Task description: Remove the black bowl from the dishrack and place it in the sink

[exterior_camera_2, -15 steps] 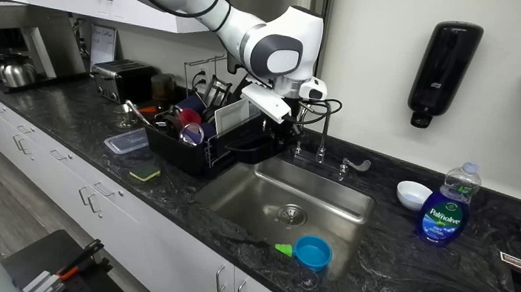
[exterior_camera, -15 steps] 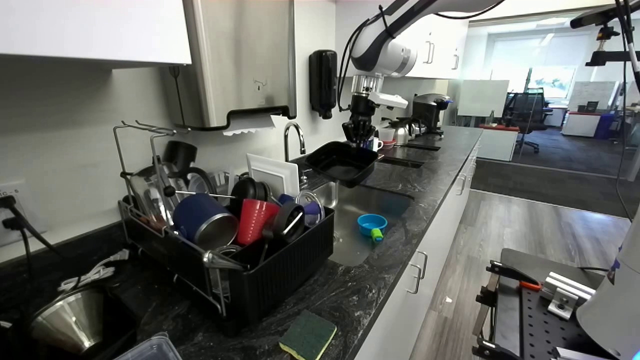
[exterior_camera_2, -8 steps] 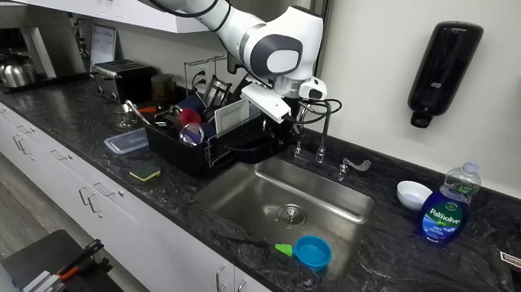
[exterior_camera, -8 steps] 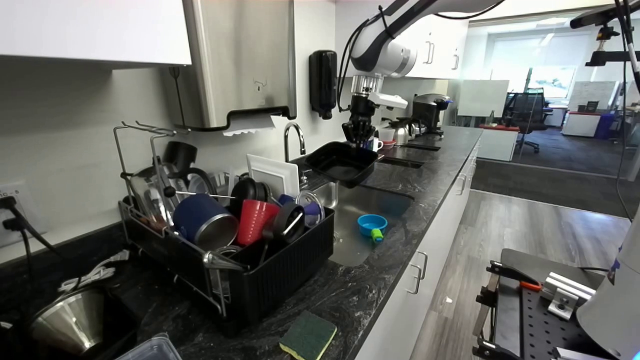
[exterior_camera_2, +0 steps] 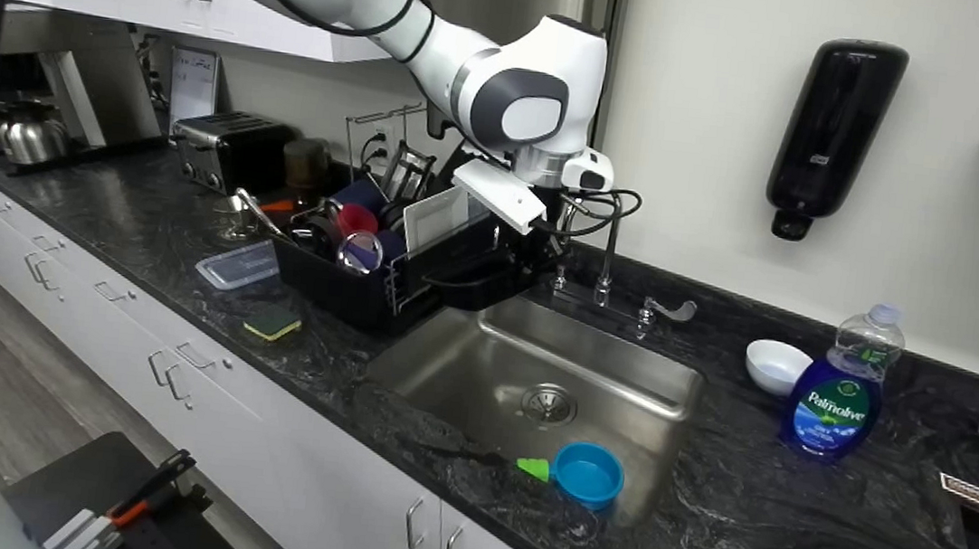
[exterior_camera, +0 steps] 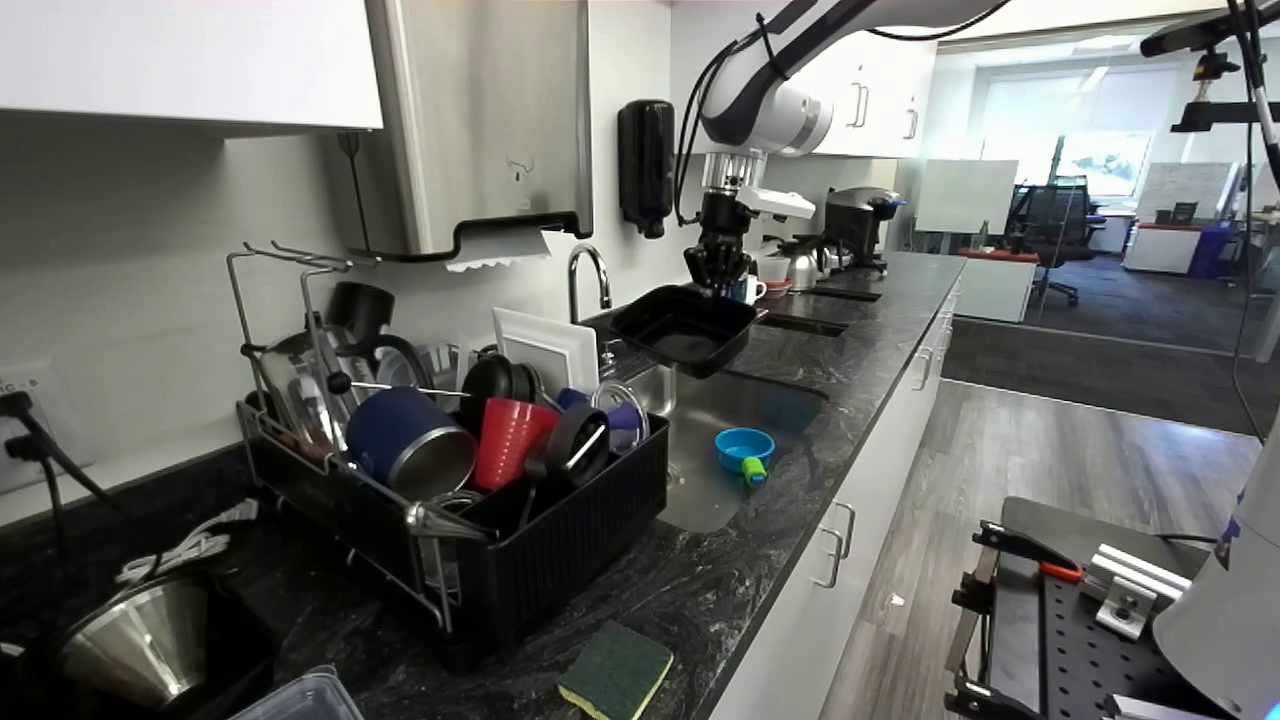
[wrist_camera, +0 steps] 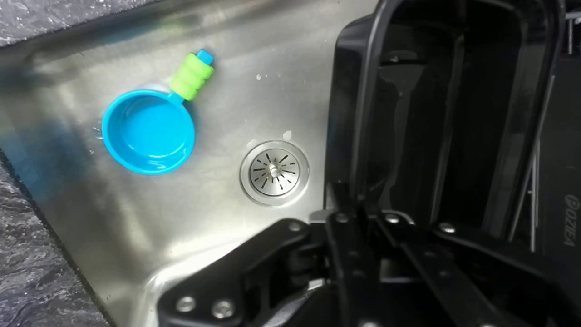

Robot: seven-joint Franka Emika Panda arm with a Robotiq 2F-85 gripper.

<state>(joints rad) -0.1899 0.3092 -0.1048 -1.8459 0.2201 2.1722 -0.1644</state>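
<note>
The black bowl [exterior_camera: 685, 335] is a deep, rectangular dish with rounded corners. My gripper [exterior_camera: 715, 285] is shut on its rim and holds it in the air, slightly tilted, as both exterior views show. In an exterior view the bowl [exterior_camera_2: 474, 287] hangs over the sink's edge beside the dishrack [exterior_camera_2: 329, 289]. In the wrist view the fingertips [wrist_camera: 356, 202] pinch the near rim of the bowl [wrist_camera: 422, 118], which has wet marks inside. The steel sink [wrist_camera: 218, 190] lies below and to the left of the bowl there, with its drain showing.
A blue cup with a green handle [wrist_camera: 150, 131] lies in the sink. The dishrack holds mugs, a red cup [exterior_camera: 510, 440] and a white square plate [exterior_camera: 550, 350]. A faucet [exterior_camera_2: 608, 251] stands behind the sink. A white bowl [exterior_camera_2: 775, 366] and soap bottle [exterior_camera_2: 836, 393] stand beside it.
My gripper and the black bowl have stayed where they were. The hold on the rim is the same, and nothing has moved.
</note>
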